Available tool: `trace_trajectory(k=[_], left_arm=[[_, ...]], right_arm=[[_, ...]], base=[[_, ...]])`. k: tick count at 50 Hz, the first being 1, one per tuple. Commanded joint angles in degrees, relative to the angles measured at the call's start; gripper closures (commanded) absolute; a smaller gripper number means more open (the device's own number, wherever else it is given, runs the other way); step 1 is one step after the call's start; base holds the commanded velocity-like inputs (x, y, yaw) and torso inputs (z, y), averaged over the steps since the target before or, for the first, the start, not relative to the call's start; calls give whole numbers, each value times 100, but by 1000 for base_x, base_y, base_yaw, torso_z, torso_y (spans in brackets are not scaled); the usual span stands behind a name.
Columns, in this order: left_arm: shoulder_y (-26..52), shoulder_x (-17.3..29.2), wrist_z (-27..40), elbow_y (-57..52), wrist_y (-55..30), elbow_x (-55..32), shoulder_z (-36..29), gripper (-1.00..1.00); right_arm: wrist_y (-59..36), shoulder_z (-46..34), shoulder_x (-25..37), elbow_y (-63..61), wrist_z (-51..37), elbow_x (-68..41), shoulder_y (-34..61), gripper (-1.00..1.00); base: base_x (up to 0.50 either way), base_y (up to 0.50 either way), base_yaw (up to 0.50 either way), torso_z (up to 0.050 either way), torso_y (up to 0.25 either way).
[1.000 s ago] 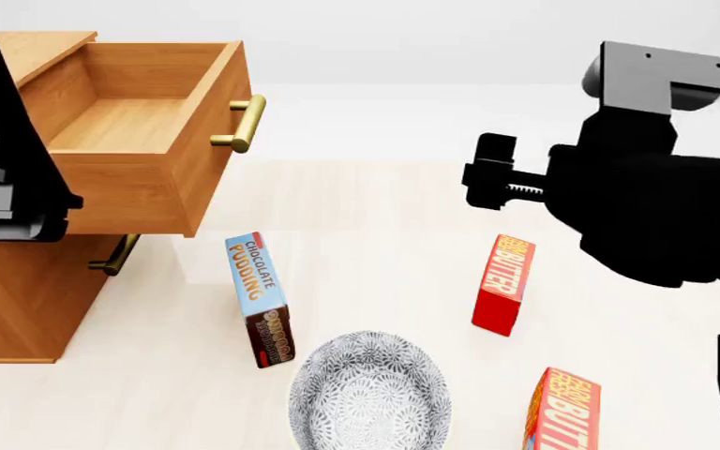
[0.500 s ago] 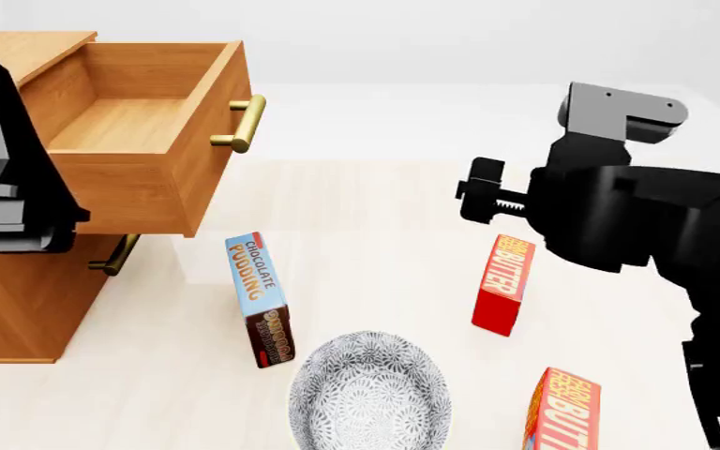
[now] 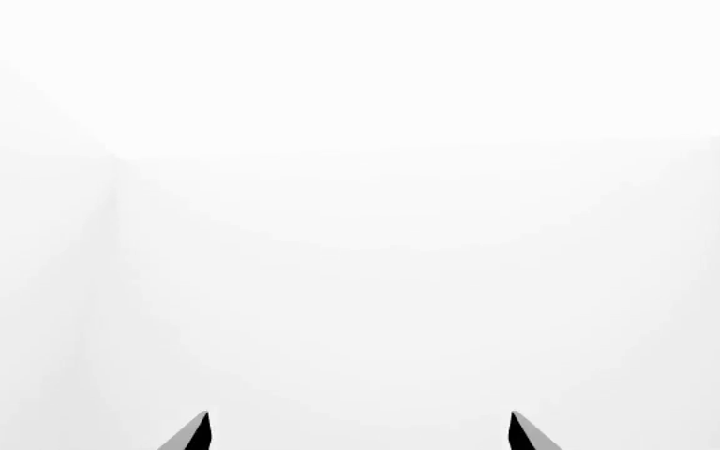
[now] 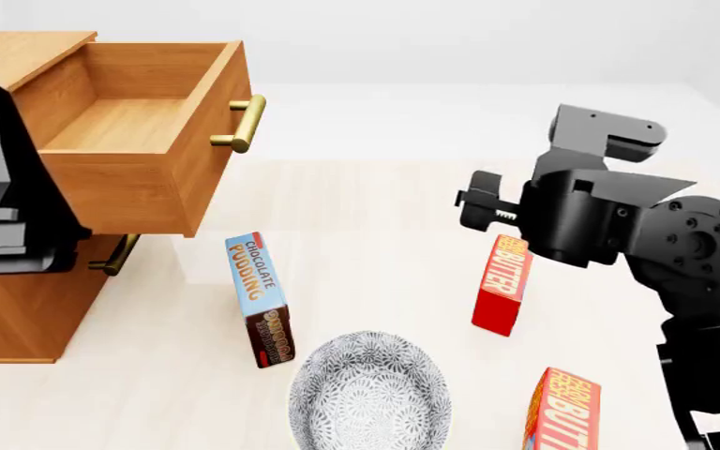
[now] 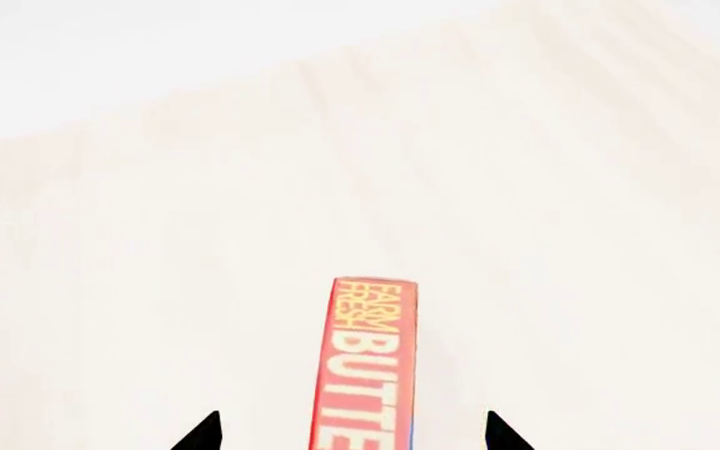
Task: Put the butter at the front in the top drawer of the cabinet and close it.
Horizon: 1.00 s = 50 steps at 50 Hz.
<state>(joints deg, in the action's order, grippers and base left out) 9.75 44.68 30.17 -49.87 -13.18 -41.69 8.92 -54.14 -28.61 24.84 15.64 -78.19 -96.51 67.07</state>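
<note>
The right tool (image 5: 352,433) hangs over the butter (image 4: 502,286) with fingers wide — nothing held. The top drawer (image 4: 147,141) stands open. The left tool (image 3: 357,433) is wide too.

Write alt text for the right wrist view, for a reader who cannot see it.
A red butter carton lettered "FARM FRESH BUTTER" stands on a pale wood-grain surface, seen between the two dark fingertips of the open right gripper. The fingertips are apart from the carton on either side.

Right arm (image 4: 610,225) lowered, swung left over butter (image 4: 502,286); left arm (image 4: 10,202) shifted slightly.
</note>
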Motion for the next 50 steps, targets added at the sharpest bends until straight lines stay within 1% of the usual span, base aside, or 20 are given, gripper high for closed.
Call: trace_trajectory(k=[1, 22, 50], left_arm=[[-97, -14, 21, -52, 53, -8, 43, -100], [-260, -72, 40, -105, 141, 69, 16, -100], [-301, -131, 42, -70, 219, 182, -103, -100]], right_arm=[[141, -162, -163, 435, 255, 312, 101, -100], [394, -334, -346, 1132, 849, 693, 232, -100], [906, -318, -432, 1750, 1361, 921, -56, -100]], base=[[0, 0, 0, 0, 0], [0, 0, 0, 0, 0], [0, 0, 0, 0, 0]])
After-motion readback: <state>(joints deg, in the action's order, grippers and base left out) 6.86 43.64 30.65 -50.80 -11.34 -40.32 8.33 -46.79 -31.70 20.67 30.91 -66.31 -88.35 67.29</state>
